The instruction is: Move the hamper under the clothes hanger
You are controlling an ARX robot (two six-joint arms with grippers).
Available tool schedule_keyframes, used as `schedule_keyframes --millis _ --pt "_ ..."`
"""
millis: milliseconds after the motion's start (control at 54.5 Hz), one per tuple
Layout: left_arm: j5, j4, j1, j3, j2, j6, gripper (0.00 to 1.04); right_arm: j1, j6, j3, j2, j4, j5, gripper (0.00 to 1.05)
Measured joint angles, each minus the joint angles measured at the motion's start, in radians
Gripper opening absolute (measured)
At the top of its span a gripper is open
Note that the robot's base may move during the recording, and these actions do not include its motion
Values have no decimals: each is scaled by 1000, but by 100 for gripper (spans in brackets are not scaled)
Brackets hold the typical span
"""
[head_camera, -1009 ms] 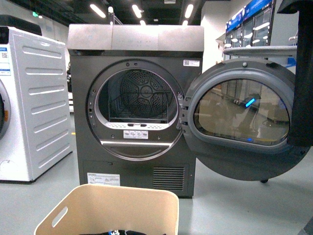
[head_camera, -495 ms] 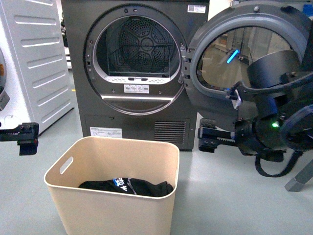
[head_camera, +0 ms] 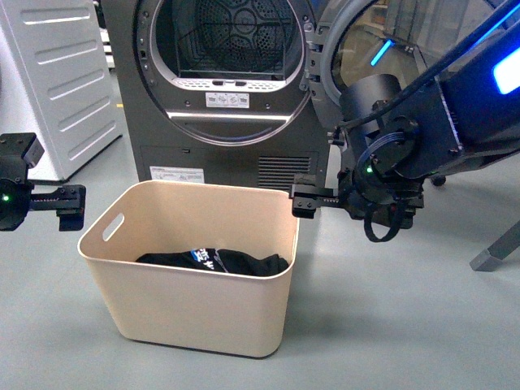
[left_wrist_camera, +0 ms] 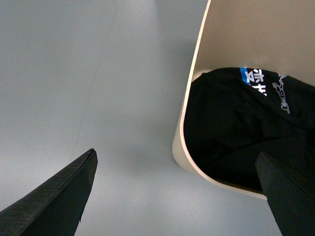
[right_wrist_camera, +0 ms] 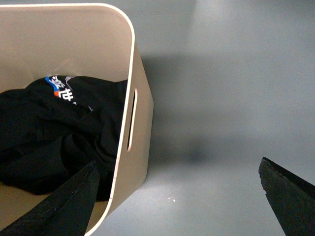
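Observation:
The beige hamper [head_camera: 195,313] stands on the grey floor in front of the dryer, with black clothes [head_camera: 215,262] inside. My left gripper [head_camera: 71,206] is open and level with the rim, just outside the hamper's left wall with its slot handle. My right gripper [head_camera: 305,201] is open at the right rim. In the left wrist view the open gripper [left_wrist_camera: 174,155] straddles a rounded corner of the hamper [left_wrist_camera: 189,98]. In the right wrist view the open gripper [right_wrist_camera: 177,163] hangs beside the hamper's wall [right_wrist_camera: 141,105] with its slot handle. Of the clothes hanger only a slanted grey leg [head_camera: 497,246] shows.
A dark grey dryer [head_camera: 219,162] stands right behind the hamper, its round door [head_camera: 349,41] swung open to the right behind my right arm. A white machine [head_camera: 57,81] stands at the left. Bare floor lies to the right of the hamper.
The view has tilted down onto the hamper. Both arms have moved in; the right gripper went left to the hamper's right rim and the left gripper came nearer its left wall.

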Motion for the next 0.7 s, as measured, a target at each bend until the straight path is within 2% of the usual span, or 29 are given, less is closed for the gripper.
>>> schedule_keyframes --millis 293,458,697 --pt "-19 0 29 80 68 147 98 36 21 109 97 -56 7 97" --pt "-18 8 41 124 104 153 98 57 36 183 145 -90 15 97" --pt "-17 37 15 184 182 148 98 76 33 296 228 -161 34 97"
